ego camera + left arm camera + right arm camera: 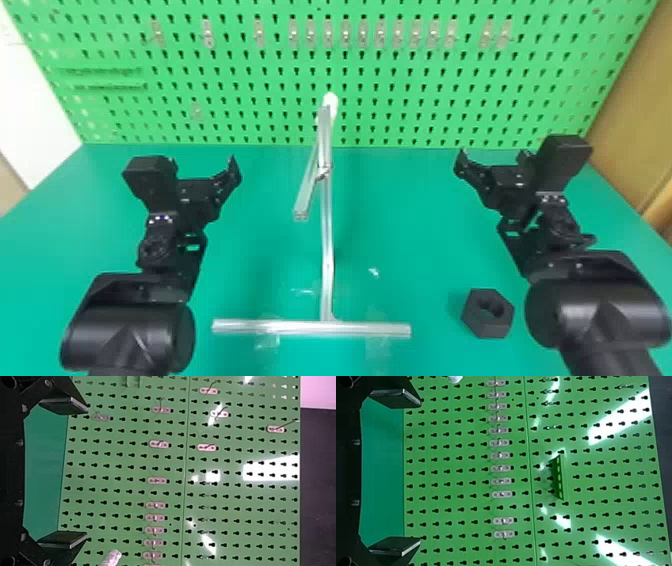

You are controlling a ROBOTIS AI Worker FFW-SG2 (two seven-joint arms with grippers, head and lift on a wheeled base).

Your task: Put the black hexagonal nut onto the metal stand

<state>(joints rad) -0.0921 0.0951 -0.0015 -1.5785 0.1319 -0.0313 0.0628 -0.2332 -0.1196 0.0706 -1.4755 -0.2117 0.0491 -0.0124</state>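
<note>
Item: one black nut (485, 327), on the table at near right, hole upward, no clear long axis; right of the metal stand (327, 250).
Right claw (420, 471): open, raised on the nut's far side; nearer arm, we judge, needing to come back and down.
Left claw (87, 472): open, far left.
Slotted green holder (561, 477): on the pegboard (589, 506), contents we cannot tell.

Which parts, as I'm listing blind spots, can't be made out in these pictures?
Nut, underside: head view, hidden by its own body.
Table beneath the right arm: head view, covered by the arm.
Left arm, near end: head view, cut off by the bottom edge.
Stand below its white tip: left wrist view, cut off by the picture's edge.
</note>
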